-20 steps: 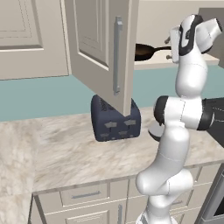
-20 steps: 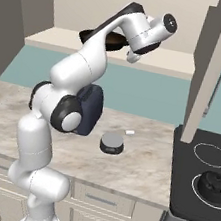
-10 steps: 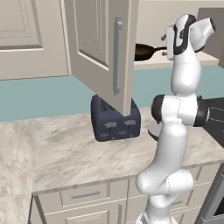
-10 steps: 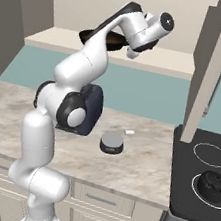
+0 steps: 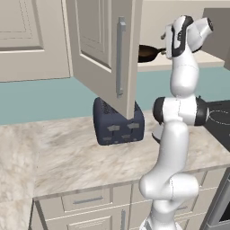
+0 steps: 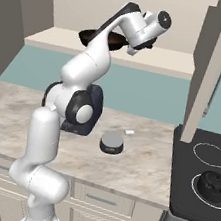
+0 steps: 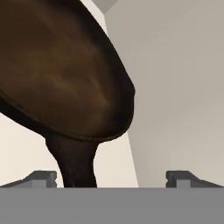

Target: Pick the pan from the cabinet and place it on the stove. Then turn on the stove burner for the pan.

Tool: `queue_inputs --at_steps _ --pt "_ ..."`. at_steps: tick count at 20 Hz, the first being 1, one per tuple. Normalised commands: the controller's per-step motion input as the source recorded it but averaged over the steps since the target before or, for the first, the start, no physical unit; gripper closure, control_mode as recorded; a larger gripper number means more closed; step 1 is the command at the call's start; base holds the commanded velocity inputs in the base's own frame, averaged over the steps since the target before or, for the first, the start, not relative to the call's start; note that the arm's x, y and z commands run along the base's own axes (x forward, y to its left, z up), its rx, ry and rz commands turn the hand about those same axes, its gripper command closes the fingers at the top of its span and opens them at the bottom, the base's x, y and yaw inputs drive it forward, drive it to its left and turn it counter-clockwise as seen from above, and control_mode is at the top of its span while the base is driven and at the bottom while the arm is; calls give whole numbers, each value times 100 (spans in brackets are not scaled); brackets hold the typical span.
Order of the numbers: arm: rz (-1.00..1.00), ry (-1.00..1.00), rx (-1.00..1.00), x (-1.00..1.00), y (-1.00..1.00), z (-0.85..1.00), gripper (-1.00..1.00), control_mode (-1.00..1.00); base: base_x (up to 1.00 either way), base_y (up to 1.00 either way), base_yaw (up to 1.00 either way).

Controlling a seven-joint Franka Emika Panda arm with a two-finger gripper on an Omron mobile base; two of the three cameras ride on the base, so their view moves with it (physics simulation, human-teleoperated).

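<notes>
The pan [image 7: 61,74] is a dark brown skillet lying on the shelf of the open cabinet [image 5: 105,49]. It looms close in the hand view, its handle [image 7: 76,164] running down between my fingertips, nearer the left one [image 7: 43,178]. My gripper [image 7: 113,179] is open around the handle and not closed on it. From the left base view the pan [image 5: 148,53] sits just left of my gripper [image 5: 167,47]. The stove [image 6: 185,195] is at the lower right, with a thin white burner ring [image 6: 211,155] on its black glass.
A black kettle [image 6: 214,184] stands on the stove's near ring. A dark toaster [image 5: 117,123] sits on the counter below the open cabinet door. A small grey round object [image 6: 111,143] lies on the counter. A second door [image 6: 216,63] hangs open above the stove.
The hand has moved left, closer to the pan, so the handle now lies between the open fingers. The pan has not moved.
</notes>
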Motion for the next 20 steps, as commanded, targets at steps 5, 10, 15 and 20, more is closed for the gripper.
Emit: queue_inputs --at_steps 5,10,15,20 --pt "0 0 0 22 0 -23 -100 -100 0 0 0" --pt "1 0 0 10 0 -23 -100 -100 0 0 0" --pt "1 3 0 9 -1 -27 -100 -100 0 0 0" --pt "1 5 -1 12 0 -36 -100 -100 0 0 0"
